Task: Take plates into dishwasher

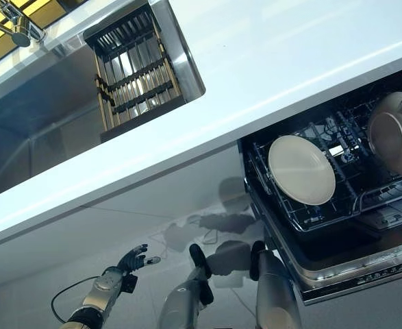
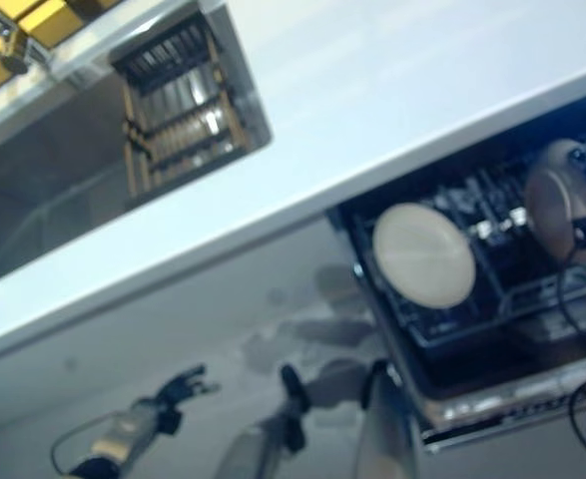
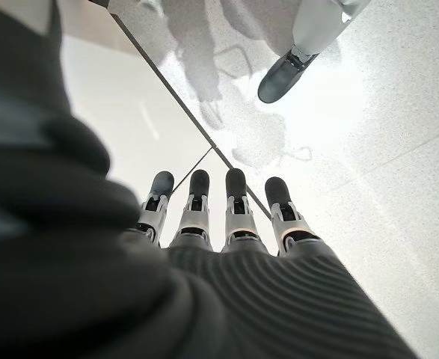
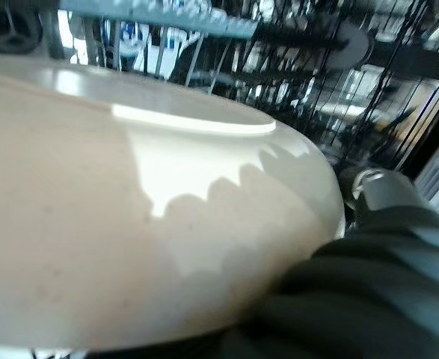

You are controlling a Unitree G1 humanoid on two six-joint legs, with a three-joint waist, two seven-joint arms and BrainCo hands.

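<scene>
While the dishwasher (image 1: 337, 260) is standing open beneath the white counter (image 1: 269, 62), its wire rack (image 1: 303, 212) is sitting pulled out over the lowered door. One cream plate (image 1: 300, 169) is standing on edge in the rack, tilted and facing outward, near the rack's end closest to the sink (image 1: 43, 116). A second cream plate (image 1: 392, 130) is being held over the same rack, well apart from the first, at the end farthest from the sink. The right hand (image 4: 384, 262) is gripping this second plate's rim; its dark ribbed cover is filling the corner of the right wrist view, with the plate's pale underside spreading across almost everything else and the dark rack wires showing beyond. I cannot tell how its fingers are set, since they are lying hidden behind the plate. The left hand (image 1: 133, 260) is hanging low over the pale floor (image 3: 384, 149), well away from the dishwasher, fingers (image 3: 235, 196) straight and relaxed in a row, holding nothing. Up in the sink, a slatted drying rack (image 1: 133, 75) is resting against the wall nearest the dishwasher, and a faucet (image 1: 16, 24) is reaching over the far corner.
</scene>
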